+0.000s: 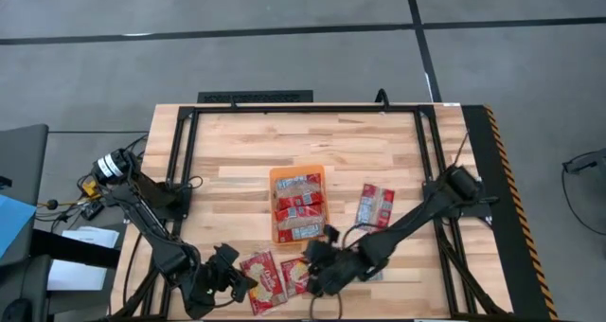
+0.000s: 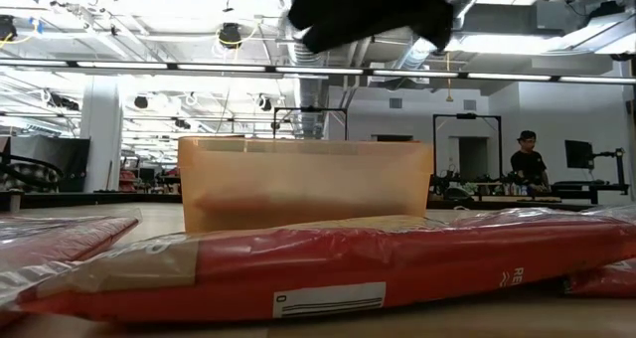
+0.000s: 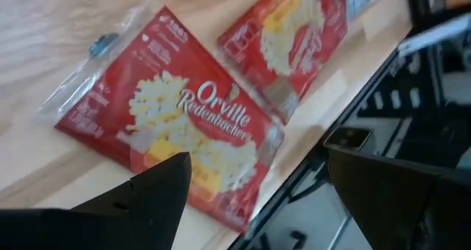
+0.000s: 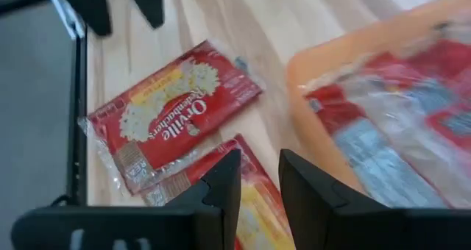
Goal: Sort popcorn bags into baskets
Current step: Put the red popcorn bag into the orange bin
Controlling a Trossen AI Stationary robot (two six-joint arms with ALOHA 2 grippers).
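Observation:
An orange basket [image 1: 298, 173] at mid-table holds several red popcorn bags [image 4: 390, 132], print side up. Two more bags lie flat at the table's near edge, popcorn picture up: one [image 1: 260, 279] to the left, one [image 1: 294, 277] beside it. Another bag [image 1: 376, 205] lies to the right of the basket. My left gripper [image 1: 237, 282] hovers open, slanting down over the near-edge bags [image 3: 169, 118] and touching nothing. My right gripper [image 4: 257, 173] hangs over the second near-edge bag [image 4: 176, 184], fingers a little apart with nothing between them.
A black metal frame [image 1: 180, 152] runs around the tabletop, with the arm bases on it at left and right. The two grippers stand close together at the near edge. Bare wood lies beyond the basket. A person [image 2: 525, 164] stands far off in the room.

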